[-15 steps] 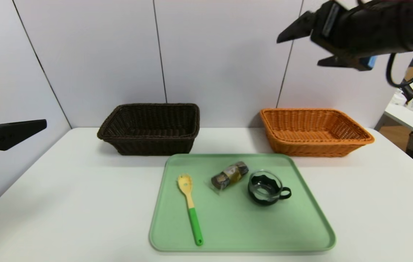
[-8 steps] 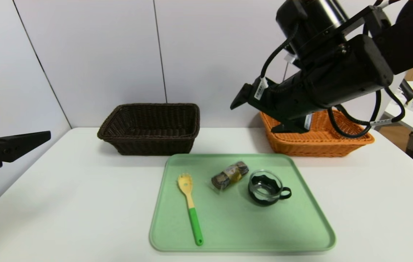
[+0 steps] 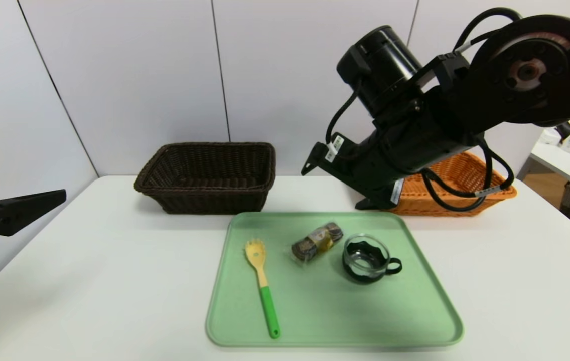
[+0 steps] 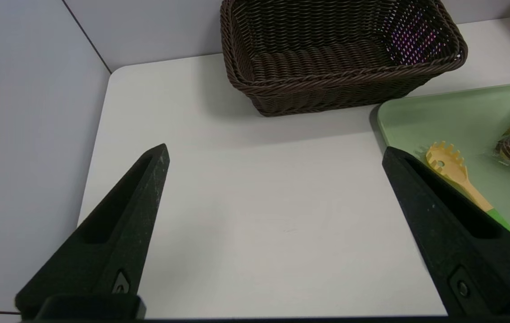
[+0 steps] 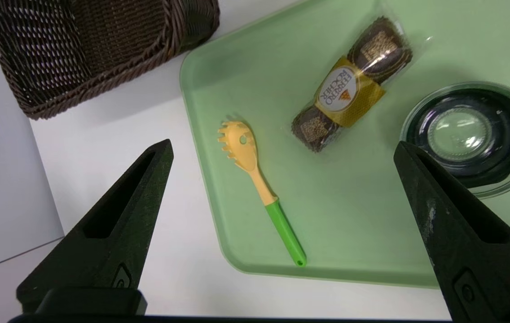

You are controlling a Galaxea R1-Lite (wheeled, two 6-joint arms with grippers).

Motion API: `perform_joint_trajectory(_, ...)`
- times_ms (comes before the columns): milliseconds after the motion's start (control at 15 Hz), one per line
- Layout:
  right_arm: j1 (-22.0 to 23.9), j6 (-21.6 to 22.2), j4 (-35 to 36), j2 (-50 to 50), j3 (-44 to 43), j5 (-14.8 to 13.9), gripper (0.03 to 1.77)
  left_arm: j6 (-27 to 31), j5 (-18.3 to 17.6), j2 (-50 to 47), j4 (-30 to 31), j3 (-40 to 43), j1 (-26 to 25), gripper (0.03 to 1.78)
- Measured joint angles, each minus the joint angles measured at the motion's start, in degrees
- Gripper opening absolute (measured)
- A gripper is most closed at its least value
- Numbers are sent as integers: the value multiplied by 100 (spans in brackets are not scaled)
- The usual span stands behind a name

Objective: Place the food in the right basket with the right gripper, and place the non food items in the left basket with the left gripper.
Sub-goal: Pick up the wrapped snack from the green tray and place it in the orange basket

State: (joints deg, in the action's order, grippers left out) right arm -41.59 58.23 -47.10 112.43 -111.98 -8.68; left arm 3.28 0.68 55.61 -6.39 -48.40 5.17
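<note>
Hanging above the far edge of the green tray (image 3: 335,321), the right gripper (image 5: 284,146) has its fingers spread wide with nothing between them; its arm cuts across the head view's sight of the orange-tan basket (image 3: 465,205), hiding much of it. The cookie roll (image 3: 317,242) lies on the tray between the fork-like spoon (image 3: 263,288) and the glass cup (image 3: 365,258), whose handle points right. The dark brown basket (image 3: 209,200) stands behind the tray's left end on the white table (image 3: 114,281), a pale panel wall (image 3: 295,85) behind it. Over the table's left side, the left gripper (image 4: 275,150) is also wide open and empty. Compared with a second ago, the right gripper has come down and inward from high on the right, while the left one sits slightly lower; the tray's items are unmoved.
</note>
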Motion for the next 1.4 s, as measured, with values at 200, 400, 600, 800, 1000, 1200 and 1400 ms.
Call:
perform_joint_trajectory(200, -88, 330, 17, 167, -6, 172, 170, 2, 6, -110, -2, 105, 1, 169)
perform_joint_trajectory(400, -110, 675, 4, 319, -6, 389, 170, 5, -6, -184, -2, 190, 1, 169)
perform_joint_trajectory(600, -85, 951, -18, 505, -4, 397, 170, 13, -24, -204, 0, 215, 1, 169)
perform_joint_trajectory(800, -68, 1196, -27, 705, -1, 594, 170, 13, -38, -215, 0, 249, 4, 169)
perform_joint_trajectory(1000, -13, 1354, -9, 926, -6, 638, 170, 11, -50, -230, 0, 251, 9, 169)
perform_joint_trajectory(1200, 150, 1502, -11, 1100, -9, 753, 170, 16, -63, -256, 0, 256, 9, 169)
perform_joint_trajectory(1400, 296, 1558, -35, 1202, -6, 878, 170, 16, -57, -261, 0, 256, 37, 169)
